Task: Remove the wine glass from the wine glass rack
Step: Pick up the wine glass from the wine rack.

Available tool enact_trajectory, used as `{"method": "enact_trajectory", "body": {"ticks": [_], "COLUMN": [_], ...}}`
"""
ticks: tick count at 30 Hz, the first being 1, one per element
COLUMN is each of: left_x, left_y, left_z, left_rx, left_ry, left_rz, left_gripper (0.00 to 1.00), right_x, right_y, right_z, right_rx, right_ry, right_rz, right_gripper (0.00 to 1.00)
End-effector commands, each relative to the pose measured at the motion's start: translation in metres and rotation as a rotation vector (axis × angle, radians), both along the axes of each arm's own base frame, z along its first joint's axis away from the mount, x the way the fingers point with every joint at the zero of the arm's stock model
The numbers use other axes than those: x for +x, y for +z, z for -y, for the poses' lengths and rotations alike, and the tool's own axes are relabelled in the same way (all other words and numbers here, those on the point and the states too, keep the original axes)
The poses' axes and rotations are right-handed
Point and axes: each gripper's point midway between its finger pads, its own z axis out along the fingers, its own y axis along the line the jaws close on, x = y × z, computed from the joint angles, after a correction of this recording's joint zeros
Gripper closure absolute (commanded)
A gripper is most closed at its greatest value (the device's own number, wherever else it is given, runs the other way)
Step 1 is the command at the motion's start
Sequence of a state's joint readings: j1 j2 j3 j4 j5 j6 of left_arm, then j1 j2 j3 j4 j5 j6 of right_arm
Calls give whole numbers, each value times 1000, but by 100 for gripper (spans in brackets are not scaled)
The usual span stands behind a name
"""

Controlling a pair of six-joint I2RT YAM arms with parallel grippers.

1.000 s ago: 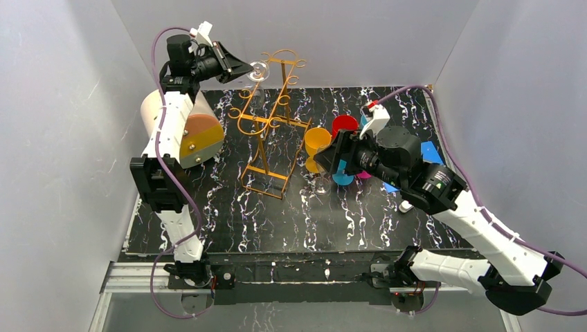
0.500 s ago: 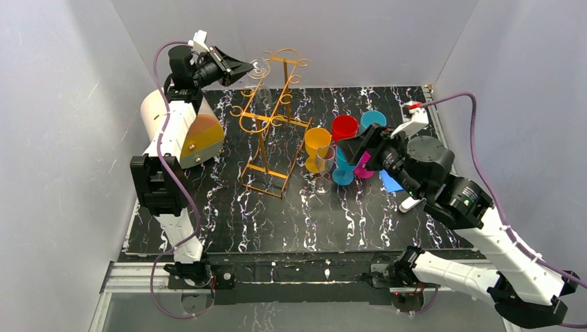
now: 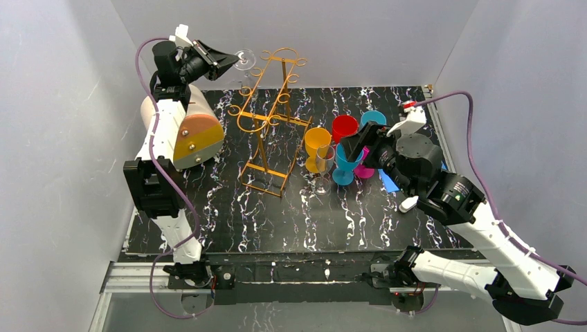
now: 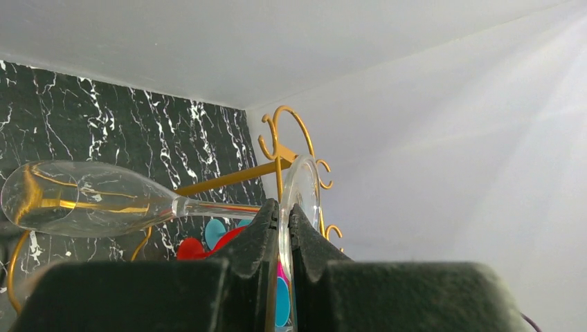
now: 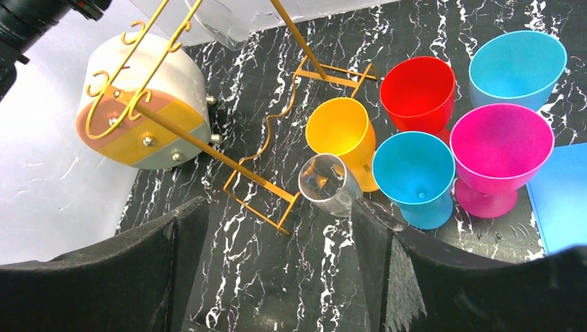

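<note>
My left gripper (image 3: 232,61) is high at the back left, shut on the foot (image 4: 302,187) of a clear wine glass (image 4: 76,204). The glass foot (image 3: 244,57) is just left of the top scrolls of the golden wire wine glass rack (image 3: 266,121). The rack's rail (image 4: 221,181) runs close behind the stem; I cannot tell if they touch. The bowl also shows in the right wrist view (image 5: 221,19). My right gripper (image 3: 349,149) is open and empty above the table; its own view (image 5: 280,232) looks down on the goblets and the rack.
A second clear glass (image 3: 324,162) stands by the yellow (image 3: 317,140), red (image 3: 344,126), two blue (image 3: 374,119) and magenta (image 5: 500,149) goblets. A cream-and-orange cylindrical box (image 3: 197,135) lies left of the rack. A blue sheet (image 5: 564,194) lies at the right.
My left gripper has moved left and up with the glass, drawing its foot away from the rack's top scrolls. My right gripper has drawn back a little to the right.
</note>
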State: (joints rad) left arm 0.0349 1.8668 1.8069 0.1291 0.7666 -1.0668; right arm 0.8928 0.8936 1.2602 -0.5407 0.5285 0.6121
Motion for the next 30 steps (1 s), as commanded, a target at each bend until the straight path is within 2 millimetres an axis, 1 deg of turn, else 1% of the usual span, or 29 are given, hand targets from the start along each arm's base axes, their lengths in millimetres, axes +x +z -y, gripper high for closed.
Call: {"method": "enact_trajectory", "body": {"ticks": [1, 4, 6, 10, 11, 12, 14, 16, 17, 19, 21, 22, 23, 24, 26, 28, 30], "left_x": [-8, -10, -14, -27, -32, -39, -54, -67, -75, -89, -104, -116, -132, -145, -170, -190, -208], "left_y": [35, 35, 42, 54, 60, 70, 89, 99, 105, 113, 116, 118, 124, 125, 124, 117, 109], "left_z": [-7, -8, -9, -24, -26, -26, -29, -43, -47, -48, -50, -52, -57, -61, -58, -63, -61], "left_rx": [-17, -5, 26, 116, 117, 100, 72, 116, 132, 133, 161, 193, 232, 262, 267, 303, 304], "left_ry": [15, 15, 28, 105, 115, 117, 132, 229, 260, 266, 269, 284, 317, 344, 344, 380, 375], "left_rz": [95, 100, 120, 151, 161, 184, 227, 233, 240, 244, 239, 233, 242, 244, 255, 242, 226], "left_gripper": [100, 100, 100, 100, 100, 100, 100, 100, 100, 100, 100, 100, 100, 100, 100, 100, 100], "right_x": [0, 2, 3, 1, 1, 0, 0, -1, -2, -4, -5, -6, -7, -9, -10, -14, -20], "right_y": [17, 12, 5, 0, 0, 0, -2, -10, -14, -23, -24, -22, -19, -16, -13, -11, -10], "right_z": [7, 10, 11, 11, 9, 8, 5, 3, 1, -3, -6, -6, -7, -8, -9, -14, -20], "right_rx": [22, 13, -8, -11, -7, -3, -9, -31, -40, -48, -32, -21, -9, 1, 11, 11, 11], "right_ry": [-22, -45, -48, -44, -36, -29, -20, -8, -2, 20, 36, 44, 50, 58, 68, 108, 158], "right_rz": [37, 27, 31, 16, 14, 13, 3, -25, -40, -60, -58, -50, -44, -37, -28, -29, -45], "right_gripper": [18, 18, 18, 18, 18, 18, 18, 18, 18, 18, 17, 17, 17, 17, 17, 17, 17]}}
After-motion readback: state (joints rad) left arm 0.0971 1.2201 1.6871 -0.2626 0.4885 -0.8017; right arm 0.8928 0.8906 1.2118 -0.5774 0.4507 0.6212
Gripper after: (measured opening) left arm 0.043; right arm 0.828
